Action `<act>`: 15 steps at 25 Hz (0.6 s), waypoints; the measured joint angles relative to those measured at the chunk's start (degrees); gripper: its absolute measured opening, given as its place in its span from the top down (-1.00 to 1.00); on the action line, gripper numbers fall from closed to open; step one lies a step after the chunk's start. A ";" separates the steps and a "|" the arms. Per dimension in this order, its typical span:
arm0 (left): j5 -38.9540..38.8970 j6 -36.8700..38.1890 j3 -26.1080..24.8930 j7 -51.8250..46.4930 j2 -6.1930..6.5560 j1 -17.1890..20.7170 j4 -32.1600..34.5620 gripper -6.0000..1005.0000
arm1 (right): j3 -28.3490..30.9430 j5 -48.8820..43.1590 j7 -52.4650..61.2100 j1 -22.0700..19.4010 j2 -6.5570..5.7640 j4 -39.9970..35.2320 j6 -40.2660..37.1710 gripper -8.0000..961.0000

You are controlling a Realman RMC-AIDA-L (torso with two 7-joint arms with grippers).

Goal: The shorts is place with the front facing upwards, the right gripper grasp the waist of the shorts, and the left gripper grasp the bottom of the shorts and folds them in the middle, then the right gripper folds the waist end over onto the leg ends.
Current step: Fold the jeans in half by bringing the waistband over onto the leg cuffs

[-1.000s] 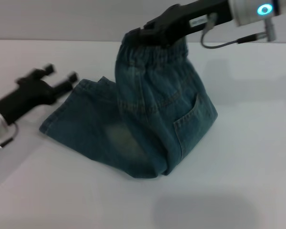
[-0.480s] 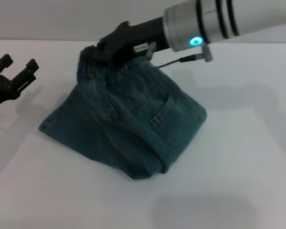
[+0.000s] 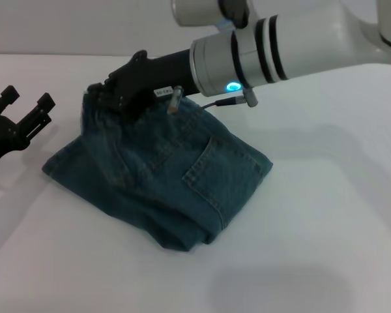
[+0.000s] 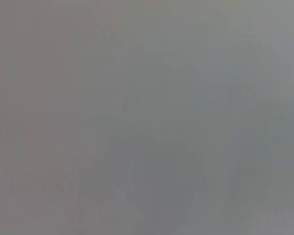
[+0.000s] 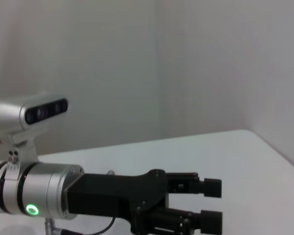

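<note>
Denim shorts [image 3: 163, 176] folded | right tool [image 3: 101, 91] clamps waist | left tool [image 3: 23, 107] spread

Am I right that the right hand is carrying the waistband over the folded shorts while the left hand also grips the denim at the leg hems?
Not quite. In the head view the left hand grips nothing: it sits open, off to the left of the shorts and apart from the denim. The rest holds: the right hand is shut on the waistband, carrying it over the folded shorts.
</note>
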 joint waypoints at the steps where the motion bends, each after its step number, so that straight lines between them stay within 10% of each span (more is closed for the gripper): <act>1: 0.00 0.02 0.00 0.27 -0.02 0.00 -0.24 -0.62 | -0.45 0.18 0.00 0.19 0.04 0.33 0.21 0.88; 7: 0.00 0.10 -0.04 2.19 0.00 -0.41 -1.79 -0.62 | -2.89 1.42 -0.14 -0.09 0.17 0.76 2.16 0.87; 15: -0.04 0.15 -0.08 2.90 -0.09 -0.53 -2.47 -0.62 | -3.76 1.68 -0.41 -1.58 0.06 0.05 1.23 0.29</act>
